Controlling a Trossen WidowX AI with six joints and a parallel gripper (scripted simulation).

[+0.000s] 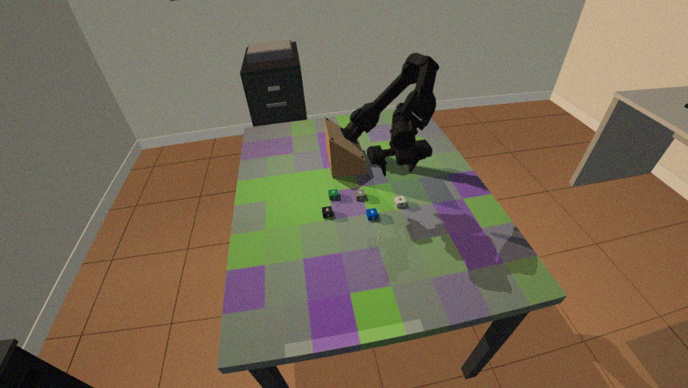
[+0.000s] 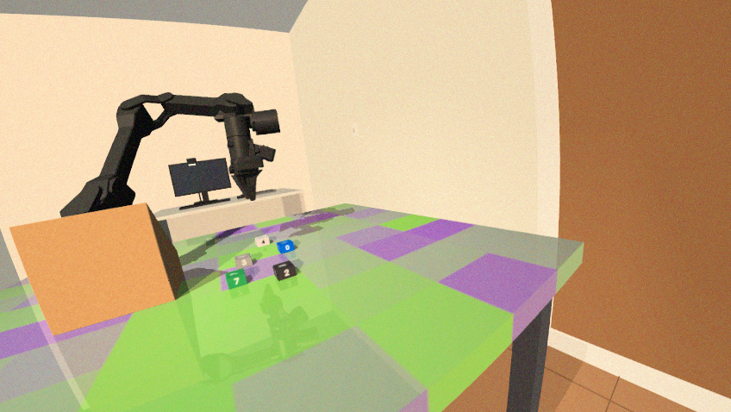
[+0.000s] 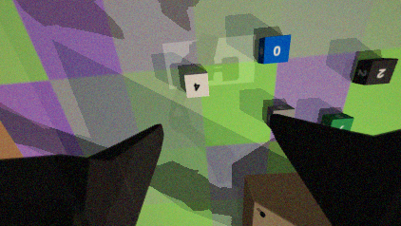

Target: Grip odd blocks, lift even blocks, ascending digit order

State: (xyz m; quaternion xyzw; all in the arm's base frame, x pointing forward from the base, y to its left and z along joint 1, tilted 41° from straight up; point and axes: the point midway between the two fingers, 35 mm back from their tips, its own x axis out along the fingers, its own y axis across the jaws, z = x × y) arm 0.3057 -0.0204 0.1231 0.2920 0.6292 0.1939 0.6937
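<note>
A blue block (image 1: 371, 214) (image 2: 285, 246) (image 3: 282, 43) shows 0. A black block (image 1: 327, 213) (image 2: 284, 271) (image 3: 380, 71) shows 2. A grey block (image 1: 361, 196) (image 2: 243, 260) shows 3; in the wrist view my right-hand finger partly covers it. A white block (image 1: 399, 201) (image 2: 262, 240) (image 3: 196, 85) shows 4. A green block (image 1: 333, 194) (image 2: 236, 279) (image 3: 338, 122) shows 7. All rest on the table. My gripper (image 1: 397, 171) (image 2: 249, 197) (image 3: 215, 124) is open and empty, well above the table. In the wrist view the white block lies ahead of the gap between the fingertips.
A large orange-brown box (image 1: 346, 156) (image 2: 96, 265) (image 3: 280, 187) stands on the patchwork table (image 1: 284, 240) (image 2: 409, 307), beside the arm's base and behind the green and grey blocks in the top view. A drawer cabinet (image 1: 274, 91) and a desk (image 1: 625, 130) stand off the table.
</note>
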